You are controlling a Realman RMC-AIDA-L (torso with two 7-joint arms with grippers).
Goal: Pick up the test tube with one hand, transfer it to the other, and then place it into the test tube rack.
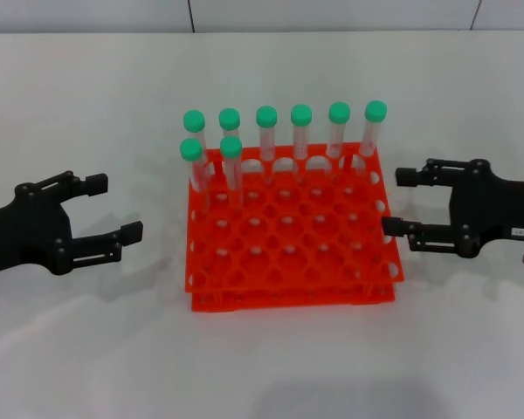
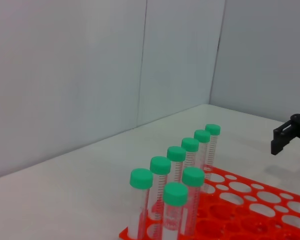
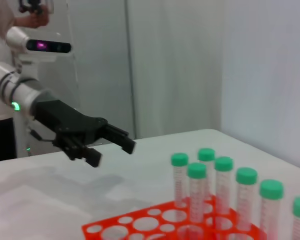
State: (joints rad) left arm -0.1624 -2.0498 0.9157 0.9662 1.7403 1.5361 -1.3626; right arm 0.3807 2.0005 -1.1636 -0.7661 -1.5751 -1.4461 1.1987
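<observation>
The orange-red test tube rack (image 1: pixel 288 262) stands in the middle of the white table. Several green-capped test tubes (image 1: pixel 231 166) stand upright in it: a full back row and two in the second row at its left end. No tube lies on the table or sits in a hand. My left gripper (image 1: pixel 122 208) hovers open to the left of the rack, empty. My right gripper (image 1: pixel 391 201) is open and empty, close to the rack's right edge. The left wrist view shows the tubes (image 2: pixel 176 200) and the right gripper (image 2: pixel 285 135) far off. The right wrist view shows the left gripper (image 3: pixel 115 153) beyond the rack (image 3: pixel 140 225).
The white table (image 1: pixel 87 349) extends on all sides of the rack. Pale wall panels (image 2: pixel 90 75) stand behind it. In the right wrist view, a camera head (image 3: pixel 42 46) and part of a person (image 3: pixel 2 90) show at the far side.
</observation>
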